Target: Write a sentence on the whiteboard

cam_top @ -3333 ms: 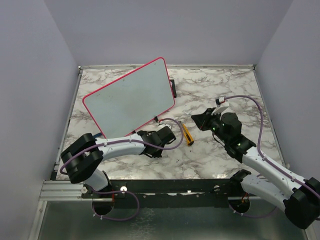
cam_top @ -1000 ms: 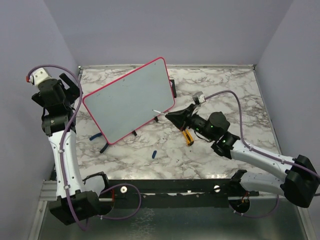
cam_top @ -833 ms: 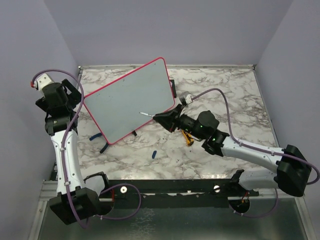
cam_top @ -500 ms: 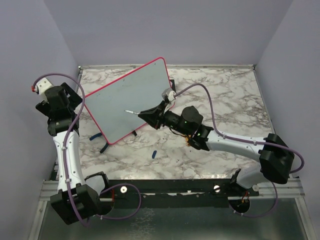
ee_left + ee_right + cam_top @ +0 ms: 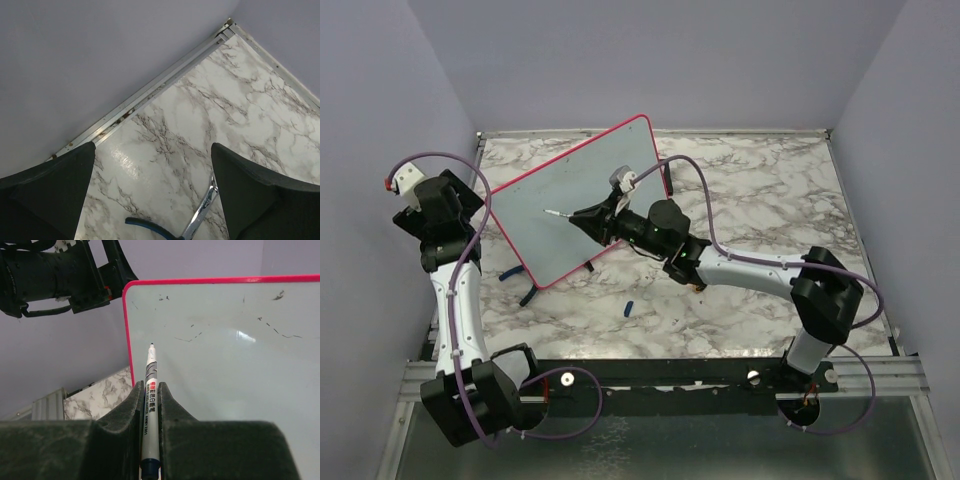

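1. Since a second ago my right arm has swung left, carrying the right gripper out over the whiteboard.
2. Nearest me, a small blue cap lies on the marble table, apart from the board.
3. The right gripper is clenched on the marker, tip forward and close to the board; I cannot tell if it touches.
4. The whiteboard stands tilted at the far left and shows only faint smudges. I judge the sentence unstarted; next I must press the tip on lightly and begin the first letter.
5. The left gripper hangs spread wide, grasping nothing.
6. I see no containers.
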Robot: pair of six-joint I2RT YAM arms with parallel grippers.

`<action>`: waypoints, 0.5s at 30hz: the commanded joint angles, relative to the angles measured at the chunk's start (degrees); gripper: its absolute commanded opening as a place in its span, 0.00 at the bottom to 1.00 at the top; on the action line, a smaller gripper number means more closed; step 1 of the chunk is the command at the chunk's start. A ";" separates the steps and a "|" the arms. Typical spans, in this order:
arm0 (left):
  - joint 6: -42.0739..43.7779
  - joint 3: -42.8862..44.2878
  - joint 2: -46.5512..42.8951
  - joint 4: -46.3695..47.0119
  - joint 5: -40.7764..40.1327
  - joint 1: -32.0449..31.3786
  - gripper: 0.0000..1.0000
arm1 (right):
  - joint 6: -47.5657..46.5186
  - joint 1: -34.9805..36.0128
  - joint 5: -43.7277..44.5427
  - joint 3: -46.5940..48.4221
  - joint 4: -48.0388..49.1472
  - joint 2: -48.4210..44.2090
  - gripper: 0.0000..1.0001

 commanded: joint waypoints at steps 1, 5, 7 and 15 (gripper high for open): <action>-0.04 -2.18 1.08 2.78 -0.38 0.33 0.99 | -2.19 0.97 -1.46 4.31 1.26 4.42 0.01; 0.81 -3.31 1.30 3.34 0.13 0.33 0.99 | -2.87 1.50 -1.51 6.71 0.88 6.80 0.01; 1.10 -3.86 1.23 3.68 0.74 0.37 0.99 | -3.05 1.75 -1.55 7.71 0.59 7.81 0.01; 1.02 -4.70 1.56 4.27 3.24 0.38 0.98 | -3.26 2.23 -0.78 11.72 -0.92 11.72 0.01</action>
